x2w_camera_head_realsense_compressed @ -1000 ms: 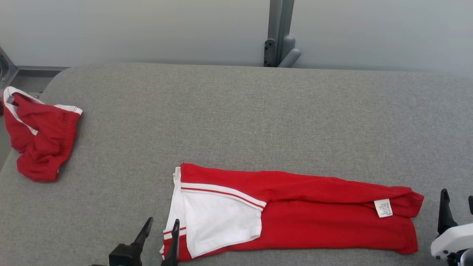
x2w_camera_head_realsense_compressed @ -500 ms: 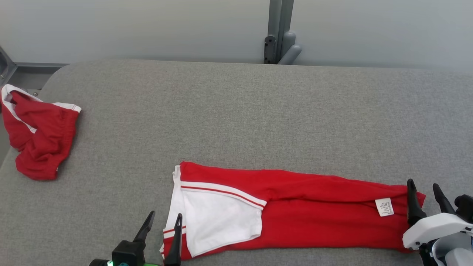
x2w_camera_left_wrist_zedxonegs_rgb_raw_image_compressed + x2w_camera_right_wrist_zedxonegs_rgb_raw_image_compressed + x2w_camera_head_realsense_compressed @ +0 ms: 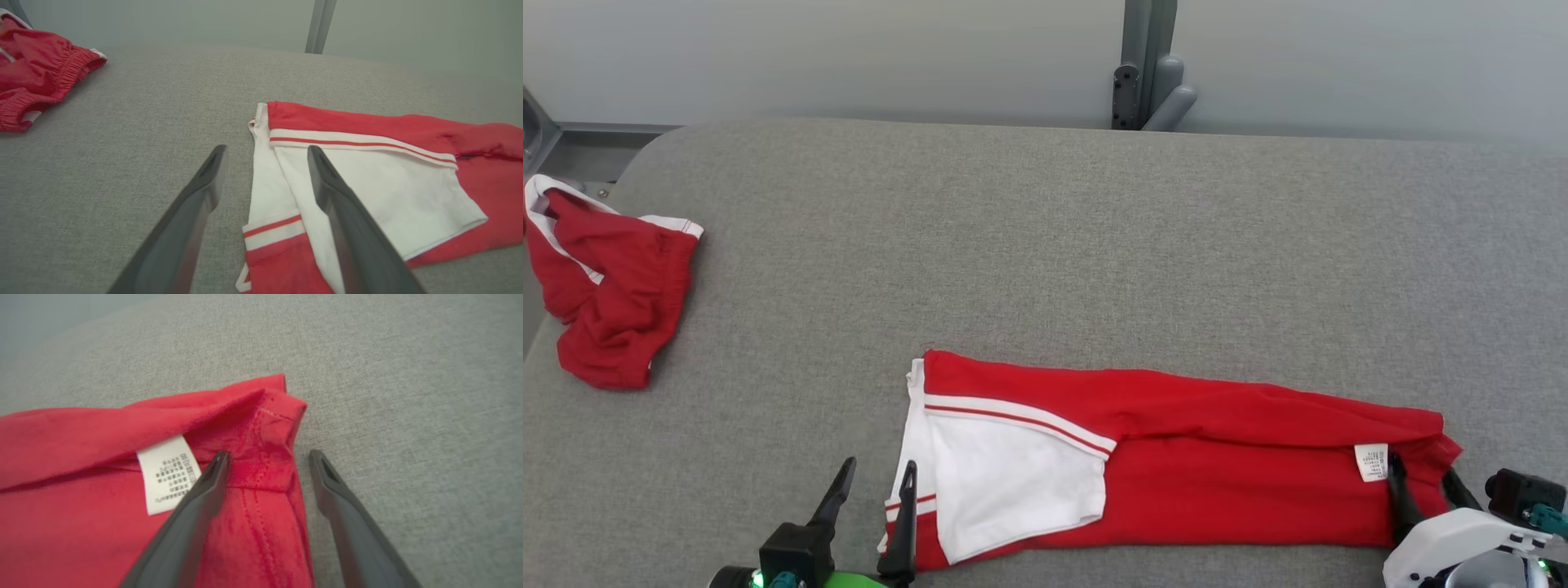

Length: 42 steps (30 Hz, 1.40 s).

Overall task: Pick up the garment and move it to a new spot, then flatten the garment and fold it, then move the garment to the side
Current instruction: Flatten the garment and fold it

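The garment (image 3: 1217, 474), a red shirt with a white sleeve and a red-striped trim, lies flat and folded lengthwise near the front of the grey table (image 3: 1045, 245). My left gripper (image 3: 878, 469) stands open at the garment's left end; in the left wrist view the left gripper (image 3: 266, 149) straddles the white edge of the garment (image 3: 367, 183). My right gripper (image 3: 1421, 467) is open at the right end. In the right wrist view the right gripper (image 3: 269, 455) has the hem corner of the garment (image 3: 81, 457) between its fingers, beside a white label (image 3: 167, 473).
A crumpled pair of red shorts (image 3: 613, 302) with white trim lies at the table's far left edge, also in the left wrist view as the red shorts (image 3: 36, 73). A grey post (image 3: 1147, 65) stands behind the table's back edge. Bare grey cloth stretches behind the garment.
My right gripper has moved left from beside the garment until its open fingers straddle the right hem corner. The left gripper has hardly moved. The head camera has tilted slightly.
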Motion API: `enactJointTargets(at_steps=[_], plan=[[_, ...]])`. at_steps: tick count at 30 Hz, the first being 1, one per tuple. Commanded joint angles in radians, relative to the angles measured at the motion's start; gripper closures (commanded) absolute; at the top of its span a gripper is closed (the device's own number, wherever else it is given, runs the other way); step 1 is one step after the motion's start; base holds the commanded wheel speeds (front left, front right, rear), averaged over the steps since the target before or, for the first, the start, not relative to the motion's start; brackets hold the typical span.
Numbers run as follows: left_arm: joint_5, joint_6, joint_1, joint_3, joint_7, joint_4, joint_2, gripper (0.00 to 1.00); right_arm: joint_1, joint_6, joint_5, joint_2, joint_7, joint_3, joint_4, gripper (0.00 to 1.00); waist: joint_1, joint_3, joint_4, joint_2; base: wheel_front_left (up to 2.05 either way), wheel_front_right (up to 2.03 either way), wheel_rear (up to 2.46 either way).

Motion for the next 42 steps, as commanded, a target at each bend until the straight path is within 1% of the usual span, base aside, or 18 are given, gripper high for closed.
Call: enactJointTargets(at_steps=[1, 2, 3, 4, 5, 7, 10, 13, 18, 19, 21, 24, 27, 30, 31, 34, 38, 42], plan=[[0.004, -0.001, -0.019, 0.003, -0.003, 0.002, 0.002, 0.00, -0.008, 0.000, 0.011, 0.005, 0.003, 0.014, 0.018, 0.00, 0.0001, 0.005, 0.004, 0.0077, 0.00, 0.00, 0.00], [0.006, -0.002, -0.022, 0.005, -0.003, 0.000, 0.001, 0.00, -0.013, 0.000, 0.019, 0.006, 0.003, 0.029, 0.030, 0.00, 0.0001, 0.009, 0.006, 0.0077, 0.00, 0.00, 0.00], [0.007, -0.003, -0.025, 0.008, -0.003, -0.001, 0.002, 0.00, -0.022, 0.000, 0.027, 0.003, 0.004, 0.038, 0.037, 0.26, 0.0001, 0.012, 0.006, 0.0077, 0.00, 0.00, 0.00], [0.008, -0.004, -0.027, 0.010, -0.003, -0.002, 0.002, 0.00, -0.027, 0.000, 0.036, 0.001, 0.004, 0.044, 0.041, 0.70, 0.0001, 0.015, 0.007, 0.0077, 0.00, 0.00, 0.00], [0.009, -0.005, -0.029, 0.013, -0.003, -0.002, 0.002, 0.00, -0.033, 0.000, 0.046, 0.000, 0.004, 0.050, 0.045, 1.00, 0.0001, 0.017, 0.007, 0.0077, 0.00, 0.00, 0.00], [0.008, -0.006, -0.025, 0.014, -0.003, 0.000, 0.002, 0.00, -0.040, 0.000, 0.063, -0.006, 0.004, 0.060, 0.052, 1.00, 0.0001, 0.020, 0.007, 0.0077, 0.00, 0.00, 0.00], [-0.001, -0.006, -0.015, 0.006, -0.003, 0.005, 0.002, 0.00, -0.048, -0.002, 0.080, -0.028, 0.004, 0.045, 0.049, 1.00, 0.0001, 0.024, 0.004, 0.0077, 0.00, 0.00, 0.00], [-0.006, -0.007, -0.015, -0.001, -0.003, 0.011, 0.002, 0.00, -0.057, -0.002, 0.070, -0.052, 0.003, -0.004, 0.030, 1.00, 0.0001, 0.027, 0.001, 0.0077, 0.00, 0.00, 0.00], [-0.017, -0.010, -0.023, -0.007, -0.003, 0.016, 0.002, 0.00, -0.071, -0.001, 0.027, -0.061, 0.002, -0.133, -0.005, 1.00, 0.0001, 0.030, -0.009, 0.0077, 0.00, 0.00, 0.00], [-0.018, -0.010, -0.025, -0.008, -0.003, 0.016, 0.002, 0.00, -0.073, -0.001, 0.016, -0.059, 0.001, -0.146, -0.014, 1.00, 0.0001, 0.030, -0.011, 0.0077, 0.00, 0.00, 0.00], [-0.023, -0.010, -0.028, -0.011, -0.003, 0.018, 0.002, 0.00, -0.074, -0.001, 0.005, -0.047, 0.002, -0.141, -0.037, 1.00, 0.0001, 0.029, -0.017, 0.0077, 0.00, 0.00, 0.00], [-0.030, -0.008, -0.029, -0.017, -0.003, 0.021, 0.002, 0.00, -0.070, -0.001, 0.015, -0.034, 0.002, -0.078, -0.095, 1.00, 0.0001, 0.027, -0.026, 0.0077, 0.00, 0.00, 0.00], [-0.038, -0.007, -0.029, -0.030, -0.003, 0.026, 0.002, 0.00, -0.042, -0.001, 0.062, -0.029, 0.004, 0.062, -0.142, 1.00, 0.0001, 0.023, -0.033, 0.0077, 0.00, 0.00, 0.00], [-0.044, -0.004, -0.031, -0.041, -0.003, 0.032, 0.002, 0.00, -0.037, 0.000, 0.165, -0.038, 0.042, 0.217, -0.212, 1.00, 0.0001, 0.019, -0.036, 0.0077, 0.00, 0.00, 0.00], [-0.044, -0.004, -0.031, -0.041, -0.003, 0.032, 0.002, 0.00, -0.037, 0.000, 0.165, -0.038, 0.042, 0.217, -0.212, 1.00, 0.0001, 0.019, -0.036, 0.0077, 0.00, 0.00, 0.00], [-0.051, -0.001, -0.037, -0.054, -0.003, 0.036, 0.002, 0.00, -0.039, 0.000, 0.268, -0.043, 0.093, 0.338, -0.290, 1.00, 0.0001, 0.018, -0.032, 0.0077, 0.00, 0.00, 0.00], [-0.061, 0.000, -0.050, -0.079, -0.003, 0.041, 0.001, 0.00, -0.074, 0.000, 0.349, -0.029, 0.137, 0.461, -0.360, 1.00, 0.0001, 0.018, -0.004, 0.0077, 0.00, 0.00, 0.00], [-0.069, 0.001, -0.056, -0.105, -0.003, 0.046, 0.002, 0.00, -0.118, 0.000, 0.391, 0.002, 0.157, 0.545, -0.357, 1.00, 0.0001, 0.019, 0.052, 0.0077, 0.00, 0.00, 0.00]])
